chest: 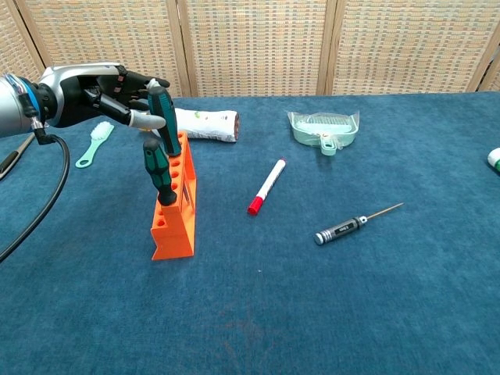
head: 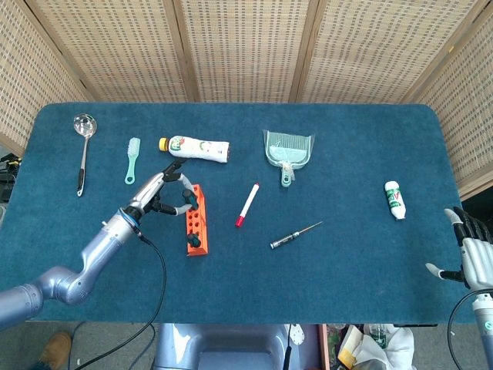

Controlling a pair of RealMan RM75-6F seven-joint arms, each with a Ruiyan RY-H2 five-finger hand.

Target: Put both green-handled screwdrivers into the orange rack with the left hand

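The orange rack stands on the worktop left of centre, its long axis running roughly from the front edge toward the rear edge. One green-handled screwdriver sits upright in a hole near the rack's front end, free of any hand.

The second green-handled screwdriver is at the rack's rear end, tilted slightly, its shaft pointing down into the rack's top; whether the tip is seated in a hole cannot be told. The left hand holds this screwdriver by its handle: the thumb presses the near side of the handle and the fingers wrap over its top and far side. In the head view the left hand lies just left of the rack, reaching in from the front-left corner.

The right hand is at the front-right corner of the worktop, off its edge, fingers spread apart and holding nothing.

Other items on the worktop:
- A black precision screwdriver lies right of centre.
- A red marker lies between the rack and the dustpan.
- A white bottle lies on its side behind the rack.
- A green brush and a ladle lie near the rear-left corner.
- A small white bottle lies near the right edge.
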